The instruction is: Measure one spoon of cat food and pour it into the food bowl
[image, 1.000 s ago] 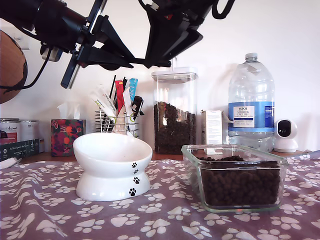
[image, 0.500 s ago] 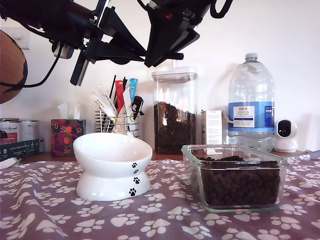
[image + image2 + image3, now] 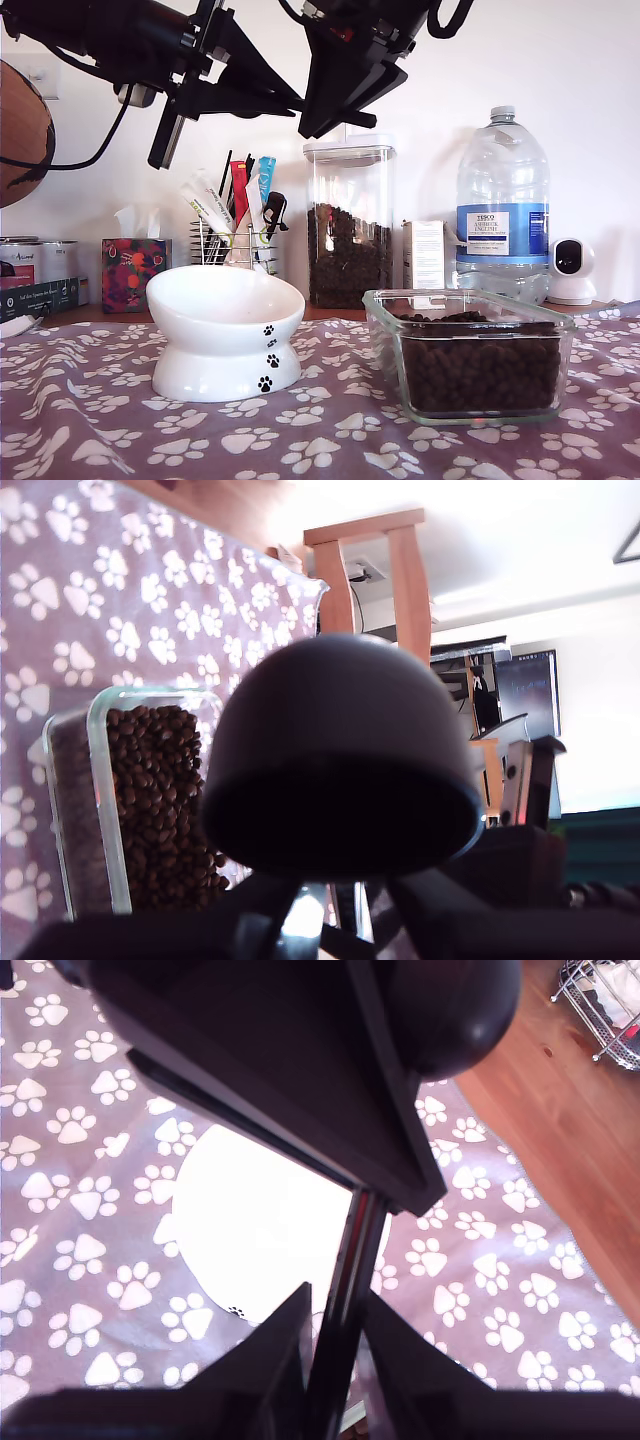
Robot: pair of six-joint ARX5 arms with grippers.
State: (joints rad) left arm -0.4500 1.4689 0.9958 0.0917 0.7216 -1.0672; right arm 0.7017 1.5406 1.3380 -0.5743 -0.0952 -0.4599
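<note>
Both arms are raised high above the table, at the top of the exterior view, and their ends meet near the top middle. My first gripper [image 3: 320,920] has its jaws closed on the handle of the spoon [image 3: 340,760]. My second gripper [image 3: 335,1345] also clamps this thin handle between its fingers.

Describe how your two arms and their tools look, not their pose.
Both arms are matt black. An arm at the exterior view's left ends in flat, angular, wedge-shaped tool plates, with a black cable looping below. The other arm is bulkier, with cable loops on top.
</note>
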